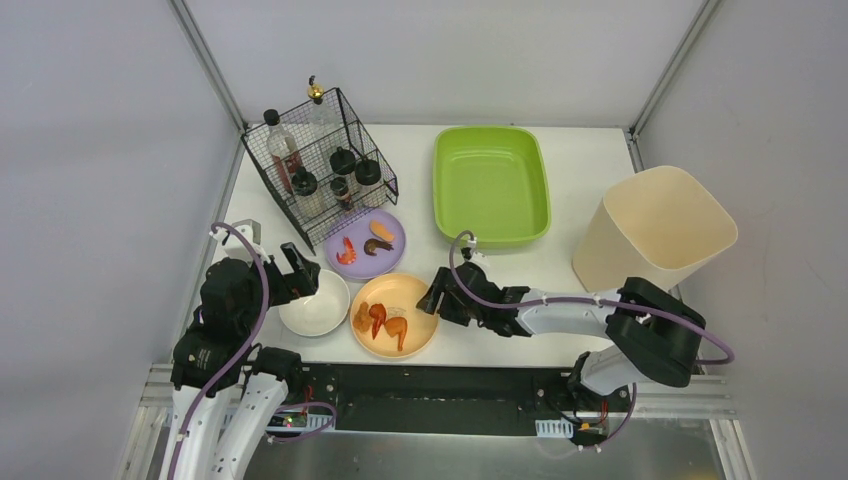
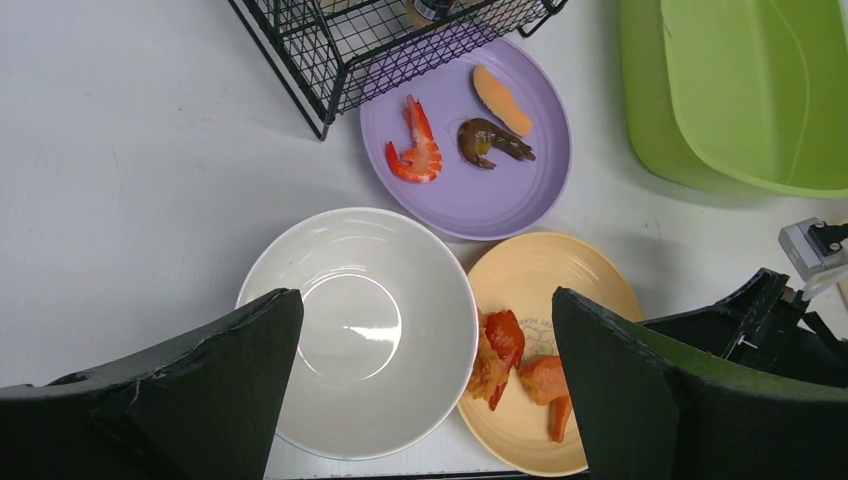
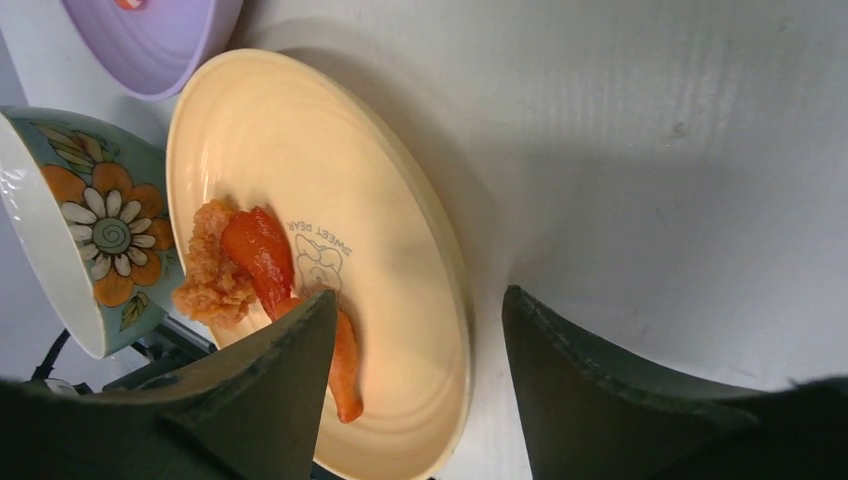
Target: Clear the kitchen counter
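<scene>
The white kitchen counter (image 1: 585,180) carries a yellow plate (image 1: 397,281) with orange-red food pieces (image 1: 383,321), a white bowl (image 1: 315,305) and a purple plate (image 1: 365,262) with a shrimp and two other pieces. My left gripper (image 1: 300,275) is open and hovers over the bowl's left side, with the bowl (image 2: 370,330) between its fingers in the left wrist view. My right gripper (image 1: 437,297) is open at the yellow plate's right rim. In the right wrist view the gripper (image 3: 418,295) straddles that rim (image 3: 455,300), one finger over the food (image 3: 250,260), the other over bare counter.
A black wire rack (image 1: 315,165) with several bottles stands at the back left, touching the purple plate. A lime-green tray (image 1: 440,190) sits empty at the back middle. A tall beige bin (image 1: 655,230) stands at the right. Grey frame rails edge the counter.
</scene>
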`<move>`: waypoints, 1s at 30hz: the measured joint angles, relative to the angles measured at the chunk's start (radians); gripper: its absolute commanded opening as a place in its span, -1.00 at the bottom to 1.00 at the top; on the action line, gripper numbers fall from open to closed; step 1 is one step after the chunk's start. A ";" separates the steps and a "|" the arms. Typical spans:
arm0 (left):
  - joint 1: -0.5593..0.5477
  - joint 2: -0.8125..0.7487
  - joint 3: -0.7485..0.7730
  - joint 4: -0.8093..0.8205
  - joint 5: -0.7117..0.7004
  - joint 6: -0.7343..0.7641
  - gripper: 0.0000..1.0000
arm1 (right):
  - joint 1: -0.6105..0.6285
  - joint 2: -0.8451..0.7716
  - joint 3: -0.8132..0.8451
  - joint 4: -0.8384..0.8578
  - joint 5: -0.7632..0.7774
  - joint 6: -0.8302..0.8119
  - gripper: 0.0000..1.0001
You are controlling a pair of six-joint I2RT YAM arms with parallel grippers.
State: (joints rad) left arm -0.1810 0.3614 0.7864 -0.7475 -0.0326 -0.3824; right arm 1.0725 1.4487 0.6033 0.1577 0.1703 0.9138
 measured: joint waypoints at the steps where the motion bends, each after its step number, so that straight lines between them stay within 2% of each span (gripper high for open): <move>1: 0.000 0.000 0.000 0.000 0.000 0.000 0.99 | 0.000 0.010 0.000 0.017 -0.004 0.003 0.14; 8: 0.000 0.010 0.000 0.000 0.000 0.000 0.99 | 0.005 0.070 -0.006 0.095 -0.036 0.029 -0.45; 12: 0.000 0.013 0.000 0.000 0.003 0.000 0.99 | 0.006 0.089 -0.011 0.112 -0.048 0.040 -0.71; 15: 0.000 0.013 0.000 0.000 0.003 0.000 0.99 | 0.008 0.092 -0.013 0.114 -0.051 0.037 -1.00; 23: 0.000 0.012 0.000 0.000 0.004 0.000 0.99 | 0.016 0.083 -0.012 0.089 -0.053 0.033 -1.00; 30: 0.000 0.012 0.000 0.000 0.005 0.000 0.99 | 0.018 -0.019 -0.013 -0.085 -0.015 -0.014 -1.00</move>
State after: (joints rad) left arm -0.1810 0.3737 0.7864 -0.7475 -0.0280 -0.3824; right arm 1.0904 1.4300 0.5907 0.0723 0.1555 0.8997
